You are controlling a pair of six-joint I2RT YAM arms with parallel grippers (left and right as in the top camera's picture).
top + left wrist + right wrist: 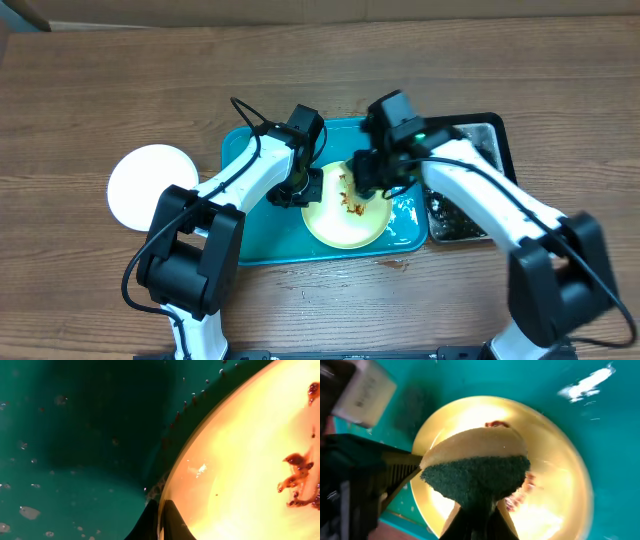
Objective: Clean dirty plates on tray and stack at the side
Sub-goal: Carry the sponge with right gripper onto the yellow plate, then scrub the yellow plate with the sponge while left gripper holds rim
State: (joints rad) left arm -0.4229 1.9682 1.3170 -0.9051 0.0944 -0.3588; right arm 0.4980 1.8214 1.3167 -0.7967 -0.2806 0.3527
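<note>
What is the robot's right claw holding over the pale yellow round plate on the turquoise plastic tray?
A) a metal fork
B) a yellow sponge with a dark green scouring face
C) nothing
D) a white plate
B: the right gripper is shut on the green-faced yellow sponge, held over the sauce-smeared pale yellow round plate.

even light; right wrist view partly blurry; plate [235, 460] glares
</note>
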